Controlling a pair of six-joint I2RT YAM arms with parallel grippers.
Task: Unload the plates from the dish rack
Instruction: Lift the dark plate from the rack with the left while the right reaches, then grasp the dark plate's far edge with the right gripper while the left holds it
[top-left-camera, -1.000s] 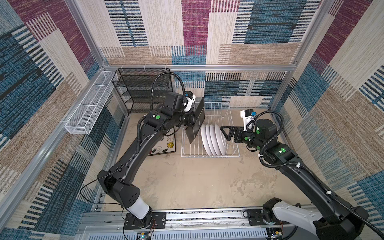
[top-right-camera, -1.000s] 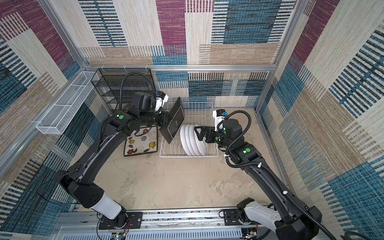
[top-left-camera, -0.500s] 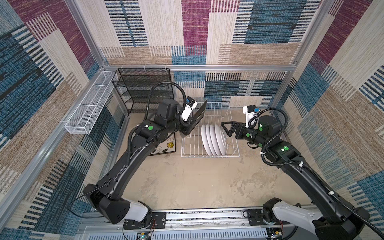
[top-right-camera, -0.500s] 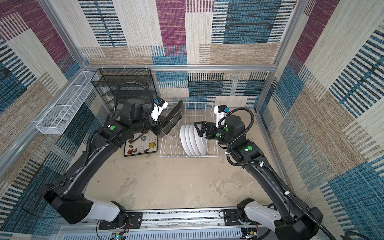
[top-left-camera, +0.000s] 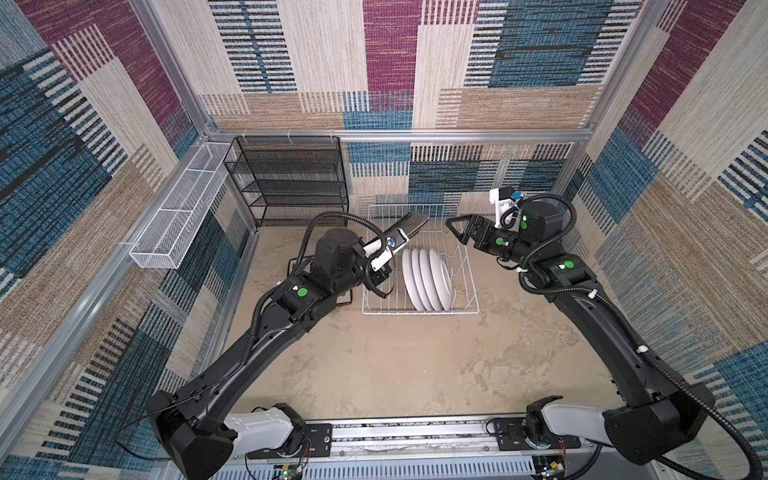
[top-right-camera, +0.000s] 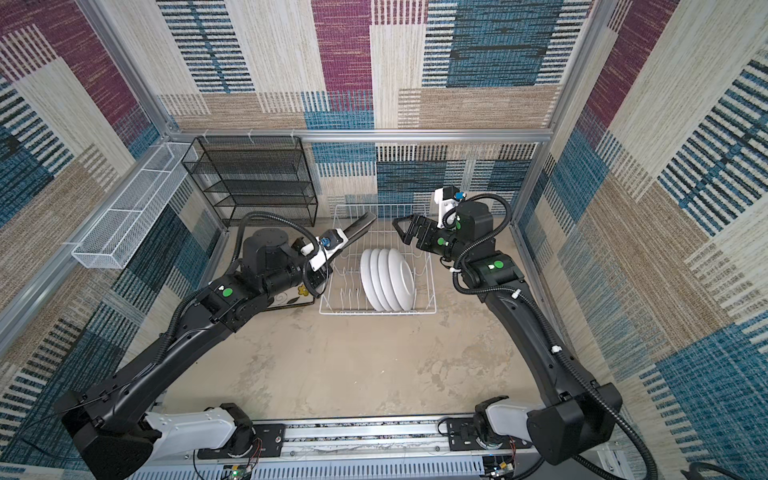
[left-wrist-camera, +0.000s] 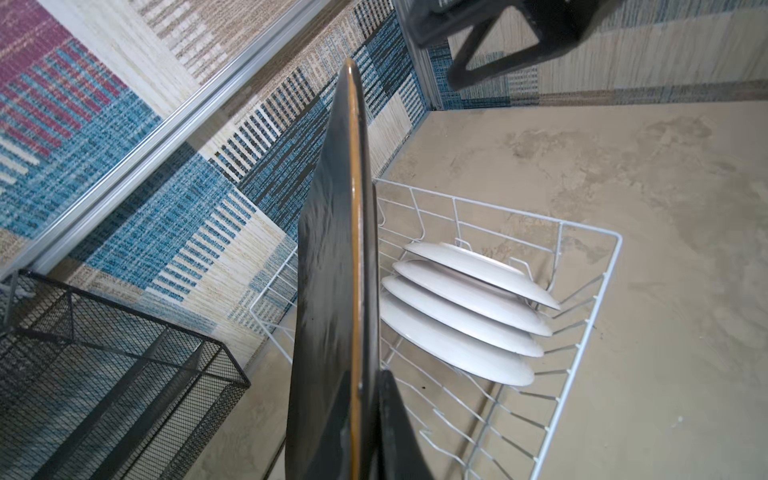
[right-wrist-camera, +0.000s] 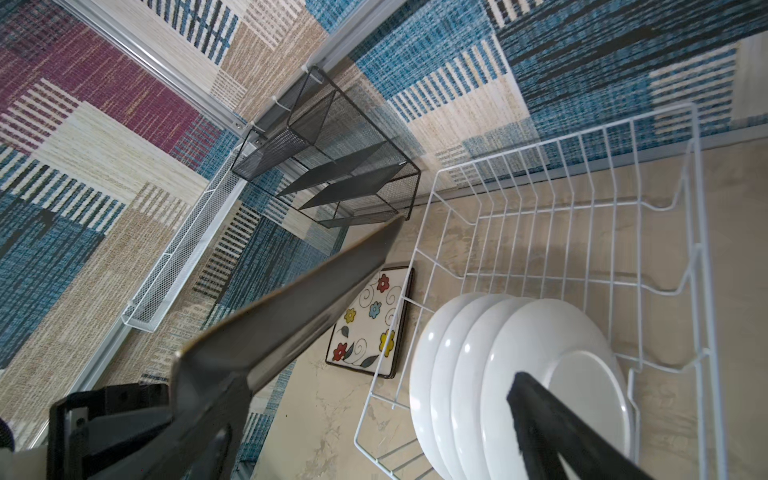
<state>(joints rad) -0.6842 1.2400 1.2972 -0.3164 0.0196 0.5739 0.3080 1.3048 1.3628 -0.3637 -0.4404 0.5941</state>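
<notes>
mottled floor (top-left-camera: 395, 365) bears white wire dish rack (top-left-camera: 395, 311).

Black mesh shelf (top-left-camera: 291, 178) (white basket (top-left-camera: 178, 212) beside)

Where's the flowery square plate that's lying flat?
In a top view the cream flowered square plate lies face up on the tabletop, left of the white wire dish rack, beneath the left arm.

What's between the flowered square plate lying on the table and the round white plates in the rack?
Just the dish rack's wire side wall and a few empty tine slots; the right wrist view shows it best.
</notes>
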